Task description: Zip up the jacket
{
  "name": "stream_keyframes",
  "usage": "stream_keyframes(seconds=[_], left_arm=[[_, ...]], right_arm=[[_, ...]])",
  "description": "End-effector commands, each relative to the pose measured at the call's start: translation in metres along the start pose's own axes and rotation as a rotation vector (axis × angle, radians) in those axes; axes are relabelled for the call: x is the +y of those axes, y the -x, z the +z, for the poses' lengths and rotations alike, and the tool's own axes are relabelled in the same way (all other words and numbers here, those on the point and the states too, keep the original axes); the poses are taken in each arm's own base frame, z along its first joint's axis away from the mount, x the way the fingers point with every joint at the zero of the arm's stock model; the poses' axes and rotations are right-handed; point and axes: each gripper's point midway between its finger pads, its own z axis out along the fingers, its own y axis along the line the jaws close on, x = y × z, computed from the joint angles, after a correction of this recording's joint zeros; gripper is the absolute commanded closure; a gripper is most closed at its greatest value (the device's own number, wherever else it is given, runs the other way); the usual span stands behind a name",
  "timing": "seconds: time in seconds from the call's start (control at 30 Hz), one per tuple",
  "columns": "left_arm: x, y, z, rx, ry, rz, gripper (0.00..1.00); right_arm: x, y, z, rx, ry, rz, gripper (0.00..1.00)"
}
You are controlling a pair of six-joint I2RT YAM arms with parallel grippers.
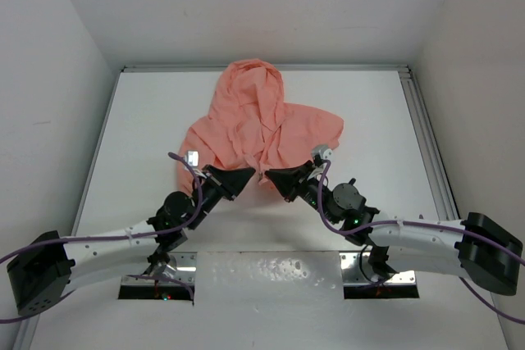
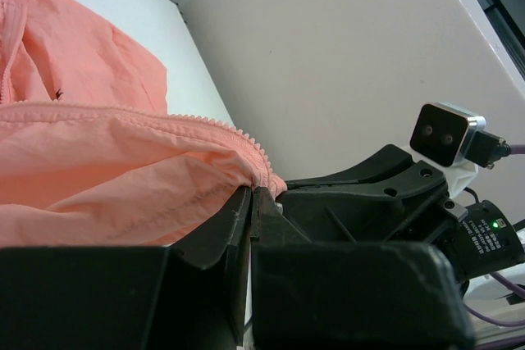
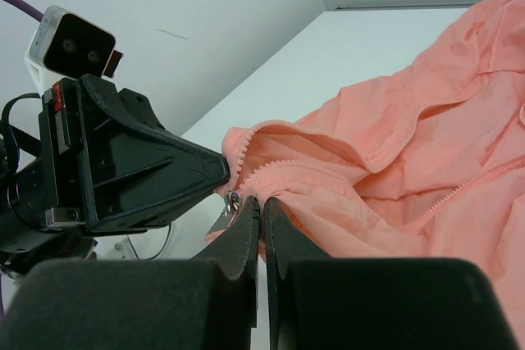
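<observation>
Here the left gripper (image 1: 251, 175) and the right gripper (image 1: 273, 175) meet almost tip to tip at the near hem of the jacket (image 1: 262, 120). The jacket lies spread on the white table (image 1: 139, 137) beyond them, its hood farthest from both. The left jaws are pressed together on the hem corner where the zipper teeth (image 2: 246, 138) end. The right jaws are likewise closed on the facing edge. A small metal pull (image 3: 230, 202) hangs just beside them, perhaps pinched, though the view is too tight to tell. Each gripper blocks the other's way inward. Outward of each lies bare tabletop up to the side walls (image 1: 57, 79), with a metal rail (image 1: 426, 137) along the right gripper's side.
</observation>
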Motion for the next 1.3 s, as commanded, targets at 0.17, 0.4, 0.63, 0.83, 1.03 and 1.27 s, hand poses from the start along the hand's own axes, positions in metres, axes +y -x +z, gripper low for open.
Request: stream_keyframes(seconds=[0.17,0.4,0.63,0.83,1.03,1.27], left_arm=[[-0.011,-0.001,-0.001,-0.01,-0.032,0.001,1.0],[-0.004,-0.001,0.0,-0.031,0.029,0.01,1.0],[-0.001,-0.003,-0.003,-0.064,0.112,0.053,1.0],[0.001,-0.006,-0.003,-0.071,0.161,0.081,1.0],[0.004,-0.009,-0.004,-0.078,0.22,0.114,1.0],[0.005,-0.011,-0.007,-0.096,0.264,0.155,1.0]], right_arm=[[0.019,0.035,0.009,-0.11,0.049,0.024,1.0],[0.019,0.029,0.013,-0.092,0.032,0.06,1.0],[0.017,0.021,0.014,-0.086,-0.053,0.065,1.0],[0.012,0.018,0.011,-0.08,-0.111,0.062,1.0],[0.013,0.02,0.006,-0.1,-0.176,0.023,1.0],[0.02,0.019,0.005,-0.094,-0.186,0.01,1.0]])
